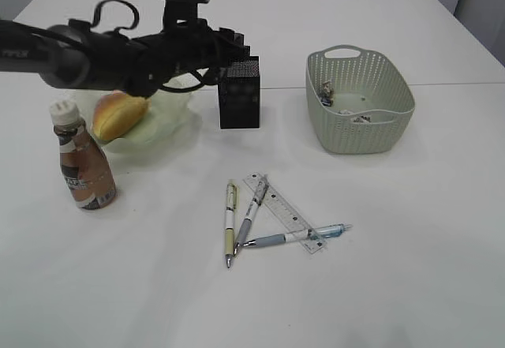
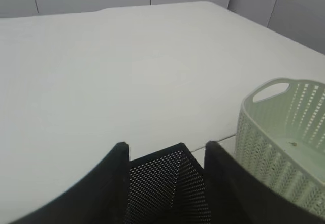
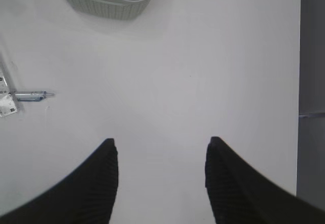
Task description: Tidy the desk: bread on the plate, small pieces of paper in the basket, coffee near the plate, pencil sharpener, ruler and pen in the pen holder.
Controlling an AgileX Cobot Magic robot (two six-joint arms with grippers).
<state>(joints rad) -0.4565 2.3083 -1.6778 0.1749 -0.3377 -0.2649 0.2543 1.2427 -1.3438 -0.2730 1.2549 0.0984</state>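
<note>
Hovering our left gripper (image 2: 165,155) over the pen holder (image 1: 239,94), jaws spread and gripping nothing, we judge it is placed for dropping items in. Our right gripper (image 3: 160,155) hangs unclenched; the ruler (image 1: 282,211) and pens (image 1: 251,218) lie well away.

Landmark = pen holder (image 1: 239,99), standing mid-table (image 1: 394,285). Left of it: plate (image 1: 170,123) w/ bread (image 1: 118,115) on it. Further left & nearer the camera: coffee (image 1: 81,166), upright, just beside plate. Right of holder, well apart: basket (image 1: 359,103), paper bits (image 1: 327,91) inside. In front of holder: three pens (image 1: 230,222) & ruler (image 1: 284,212) in a cluster, two pens lying across the ruler. Left gripper (image 2: 165,155) directly above holder.
</note>
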